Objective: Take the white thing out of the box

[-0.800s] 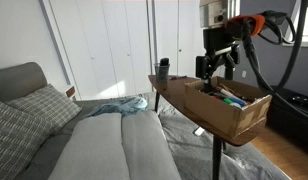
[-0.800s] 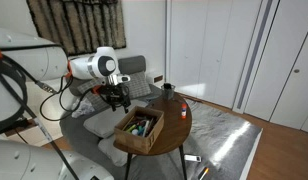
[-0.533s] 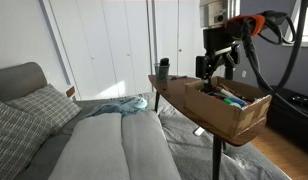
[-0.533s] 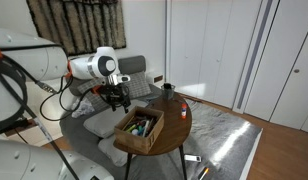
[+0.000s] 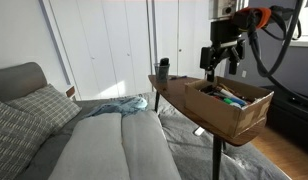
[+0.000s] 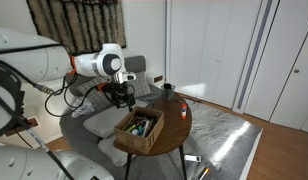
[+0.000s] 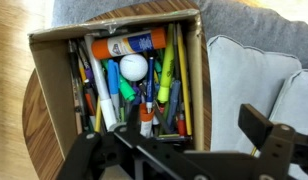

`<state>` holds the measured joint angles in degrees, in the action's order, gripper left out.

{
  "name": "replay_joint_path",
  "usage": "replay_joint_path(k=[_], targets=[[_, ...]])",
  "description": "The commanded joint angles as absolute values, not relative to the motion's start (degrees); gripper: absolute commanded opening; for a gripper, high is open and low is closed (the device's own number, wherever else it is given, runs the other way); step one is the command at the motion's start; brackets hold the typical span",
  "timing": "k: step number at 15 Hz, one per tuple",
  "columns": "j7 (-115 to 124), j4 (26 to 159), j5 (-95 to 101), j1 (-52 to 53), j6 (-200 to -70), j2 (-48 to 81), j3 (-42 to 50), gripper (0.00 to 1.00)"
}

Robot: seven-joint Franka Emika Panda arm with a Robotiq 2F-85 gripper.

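The brown cardboard box [image 7: 114,28] is full of pens and markers in the wrist view. A narrow white marker [image 7: 104,104] lies lengthwise among them, left of the middle, to the left of a round white piece [image 7: 132,67]. The gripper [image 7: 174,150] is open and empty, hovering above the box's near end, with one finger out over the sofa side. In both exterior views the gripper [image 5: 219,64] [image 6: 122,97] hangs above the box [image 5: 230,110] [image 6: 140,131] without touching it. The white marker is too small to make out there.
The box sits on a small round wooden table [image 5: 170,88] [image 6: 180,128] with a dark cylindrical cup [image 5: 163,68] [image 6: 167,89] at its far side. A grey sofa with cushions [image 5: 104,140] stands beside the table. Green, blue, yellow and orange markers [image 7: 164,70] crowd the box.
The gripper has risen a little above the box and shifted slightly. The box and its contents have not moved.
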<state>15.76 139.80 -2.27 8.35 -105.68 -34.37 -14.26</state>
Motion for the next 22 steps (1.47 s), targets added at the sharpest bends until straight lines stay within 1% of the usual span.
replay_joint_path(k=[1, 9, 11, 12, 13, 14, 15, 17, 19, 20, 22], targets=[[12.01, 144.13, -4.32, 8.03, -107.16, -38.82, -9.32, 1.00], [11.17, 152.93, 1.23, 2.25, -120.42, -36.56, -6.17, 1.00], [8.84, 154.43, 2.00, 0.87, -122.50, -36.72, -4.24, 0.88], [7.68, 155.01, 2.21, 0.14, -124.15, -36.30, -3.23, 0.70], [6.80, 155.39, 2.28, -0.33, -125.34, -35.99, -2.50, 0.69], [5.72, 155.49, 1.87, -0.54, -126.96, -35.42, -1.68, 0.64], [4.97, 155.39, 1.65, -0.73, -128.34, -34.72, -1.17, 0.54], [4.27, 154.70, 1.30, -0.49, -130.45, -33.59, -0.86, 0.47], [3.94, 154.50, 1.47, -0.14, -132.12, -33.02, -1.28, 0.44], [3.67, 154.46, 1.38, 0.08, -132.89, -32.59, -1.41, 0.40], [2.92, 154.48, 1.01, 0.86, -133.63, -32.04, -1.60, 0.54]])
